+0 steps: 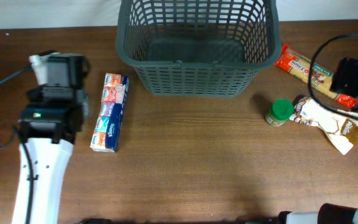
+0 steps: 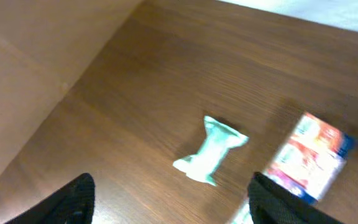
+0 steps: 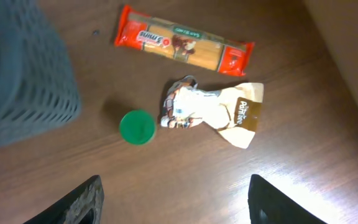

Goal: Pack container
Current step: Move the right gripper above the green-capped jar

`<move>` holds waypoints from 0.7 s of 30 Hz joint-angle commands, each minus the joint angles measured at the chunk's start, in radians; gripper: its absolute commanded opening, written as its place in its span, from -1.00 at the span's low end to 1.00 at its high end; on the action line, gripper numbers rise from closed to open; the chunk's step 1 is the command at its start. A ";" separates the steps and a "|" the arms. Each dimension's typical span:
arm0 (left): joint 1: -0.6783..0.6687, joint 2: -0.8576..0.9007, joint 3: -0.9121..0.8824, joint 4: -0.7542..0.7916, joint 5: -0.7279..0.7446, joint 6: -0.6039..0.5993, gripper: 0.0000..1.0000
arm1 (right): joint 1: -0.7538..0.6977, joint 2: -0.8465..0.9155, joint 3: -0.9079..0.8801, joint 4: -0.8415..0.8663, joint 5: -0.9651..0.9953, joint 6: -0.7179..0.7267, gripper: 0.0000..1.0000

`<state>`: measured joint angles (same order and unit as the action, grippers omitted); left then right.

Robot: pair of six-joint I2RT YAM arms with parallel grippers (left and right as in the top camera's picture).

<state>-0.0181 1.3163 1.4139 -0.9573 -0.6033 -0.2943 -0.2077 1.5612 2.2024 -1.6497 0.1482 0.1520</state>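
Note:
The container, a large dark grey lattice basket (image 1: 197, 46), stands empty at the back centre; its corner shows in the right wrist view (image 3: 17, 74). My left gripper (image 2: 176, 208) is open and empty above a small green-and-white packet (image 2: 211, 152), with a multicoloured tissue pack (image 2: 309, 155) (image 1: 109, 112) to its right. My right gripper (image 3: 179, 205) is open and empty, held above a green-lidded jar (image 3: 137, 126) (image 1: 280, 112), a white-and-brown pouch (image 3: 213, 112) (image 1: 325, 118) and a red-and-orange packet (image 3: 182, 46) (image 1: 306, 70).
The left arm (image 1: 51, 93) sits left of the tissue pack. The right arm (image 1: 353, 74) and its cable hang over the items at the right edge. The wooden table (image 1: 197, 162) carries everything.

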 commanded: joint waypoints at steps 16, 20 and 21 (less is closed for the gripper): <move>0.237 -0.007 0.014 0.039 0.166 0.005 0.99 | -0.043 0.184 -0.143 0.030 -0.142 -0.070 0.98; 0.237 -0.007 0.014 0.037 0.166 0.005 0.99 | -0.042 0.225 -0.220 0.064 -0.214 -0.125 0.98; 0.237 -0.006 0.014 0.037 0.166 0.005 0.99 | -0.042 0.230 -0.235 0.074 -0.241 -0.142 0.98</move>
<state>0.2138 1.3163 1.4139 -0.9230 -0.4477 -0.2913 -0.2436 1.7695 2.0106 -1.5932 -0.0044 0.0696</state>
